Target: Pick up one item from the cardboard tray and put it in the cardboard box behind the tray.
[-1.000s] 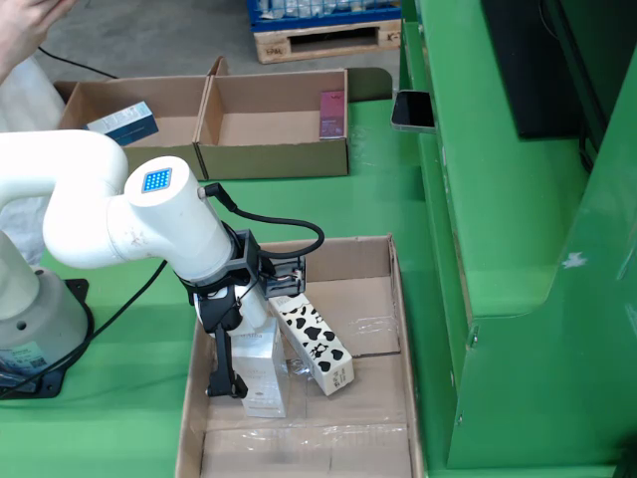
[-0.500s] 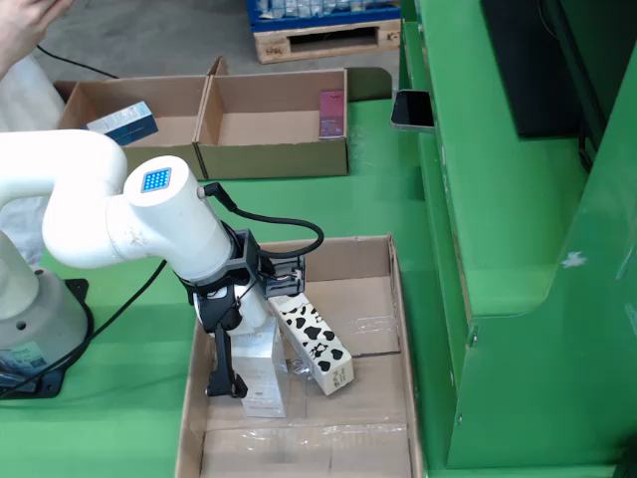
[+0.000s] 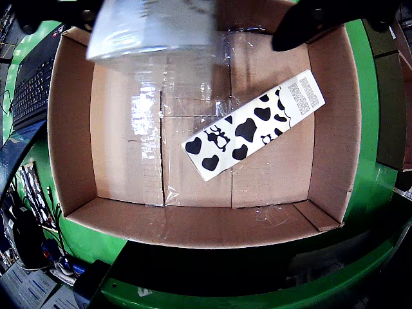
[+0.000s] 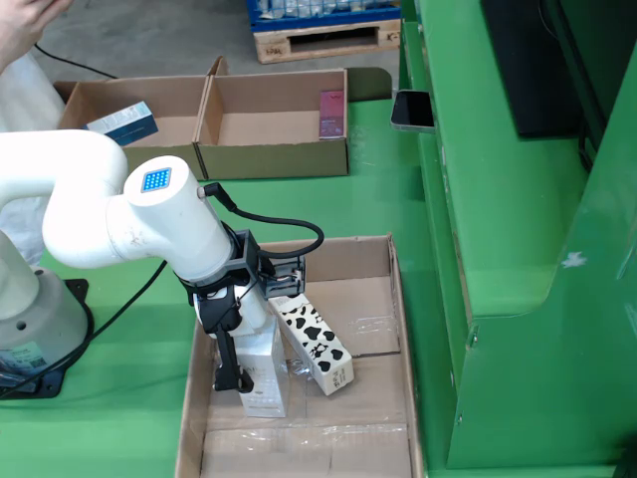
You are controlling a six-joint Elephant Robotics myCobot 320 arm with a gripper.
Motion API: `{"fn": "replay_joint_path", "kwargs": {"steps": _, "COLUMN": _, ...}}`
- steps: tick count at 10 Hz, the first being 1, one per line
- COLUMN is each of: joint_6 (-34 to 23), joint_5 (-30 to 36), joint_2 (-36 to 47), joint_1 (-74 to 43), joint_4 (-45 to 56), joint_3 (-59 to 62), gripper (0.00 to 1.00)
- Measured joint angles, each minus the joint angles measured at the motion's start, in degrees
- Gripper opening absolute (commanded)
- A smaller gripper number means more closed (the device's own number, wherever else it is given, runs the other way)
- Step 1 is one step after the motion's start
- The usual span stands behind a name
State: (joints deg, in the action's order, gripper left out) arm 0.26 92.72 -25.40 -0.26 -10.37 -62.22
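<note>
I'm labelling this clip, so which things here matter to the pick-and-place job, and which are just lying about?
Job: gripper, white carton at it, cow-patterned carton, cardboard tray, cardboard boxes behind.

Lying about: phone, wooden pallet, keyboard, black cable.

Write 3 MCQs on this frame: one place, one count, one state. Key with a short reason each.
1. Where does the cow-print carton lie?
A. on the tray floor
B. in a back box
C. on the green table

2. How many open cardboard boxes stand behind the cardboard tray?
A. one
B. two
C. four

3. What is the pincer doing?
A. hanging open above the tray
C. resting outside the tray
B. shut on the white carton

Key: 1 A, the wrist view shows it flat on the taped floor; 2 B, the left box and the right box sit side by side; 3 B, fingers flank the carton in the fixed view.
</note>
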Motion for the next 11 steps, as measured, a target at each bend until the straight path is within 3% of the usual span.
{"fn": "replay_joint_path", "kwargs": {"steps": 3, "joint_6": 0.0, "joint_5": -0.09, "joint_2": 0.0, "joint_1": 0.0, "joint_4": 0.0, "joint_3": 0.0, "gripper": 0.0}}
{"fn": "replay_joint_path", "kwargs": {"steps": 11, "joint_6": 0.0, "joint_5": -0.26, "joint_2": 0.27, "joint_1": -0.79, "joint_4": -0.08, "joint_3": 1.05, "gripper": 0.0}}
